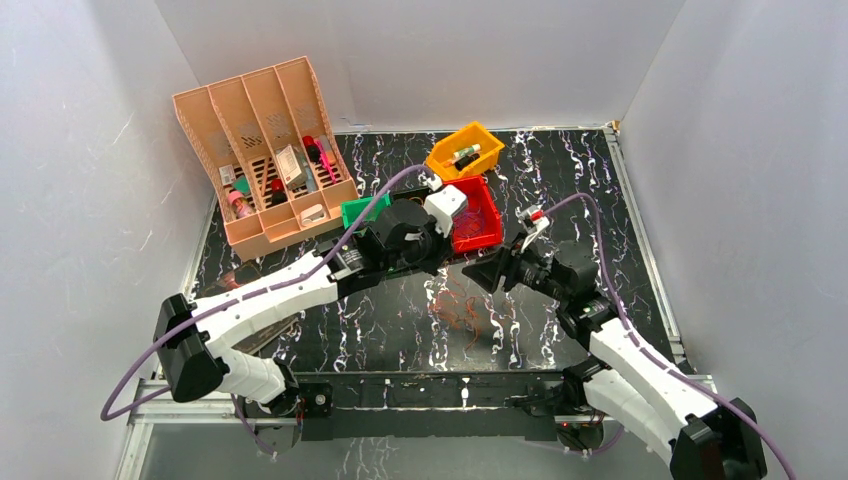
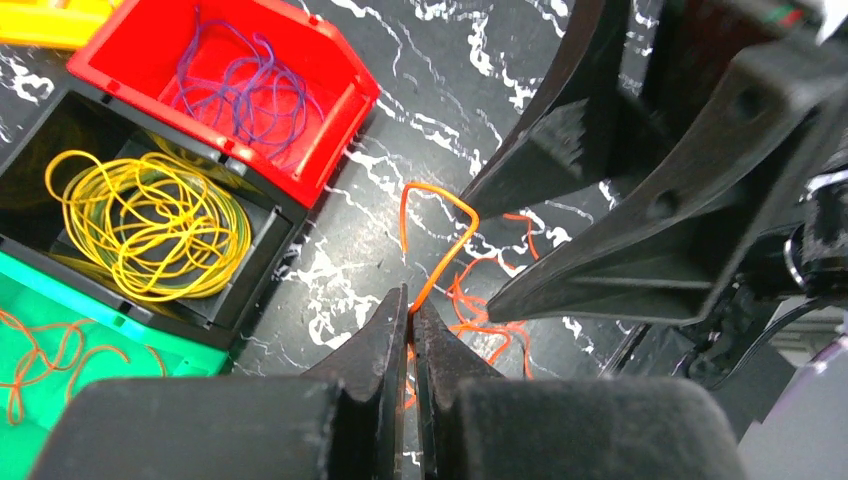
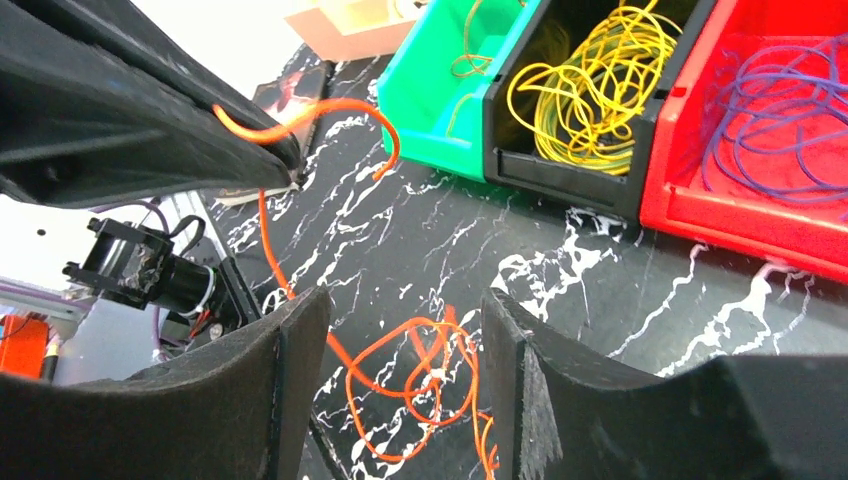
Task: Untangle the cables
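A loose tangle of orange cables (image 3: 410,370) lies on the black marbled table (image 3: 450,240), with bare tabletop around it. The left gripper (image 2: 410,300) pinches one raised orange strand (image 2: 445,245). The right gripper (image 3: 402,300) hangs wide-jawed above the tangle. Nearby, the red bin (image 2: 335,135) holds purple cables (image 2: 245,90), the black bin (image 2: 255,275) yellow cables (image 2: 150,225), and the green bin (image 2: 120,345) orange loops (image 2: 40,360).

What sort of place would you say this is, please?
Likely a robotics lab test booth: white walls enclose a black marbled table, two robot arms are bolted at its near edge, and bins hold coloured cables.
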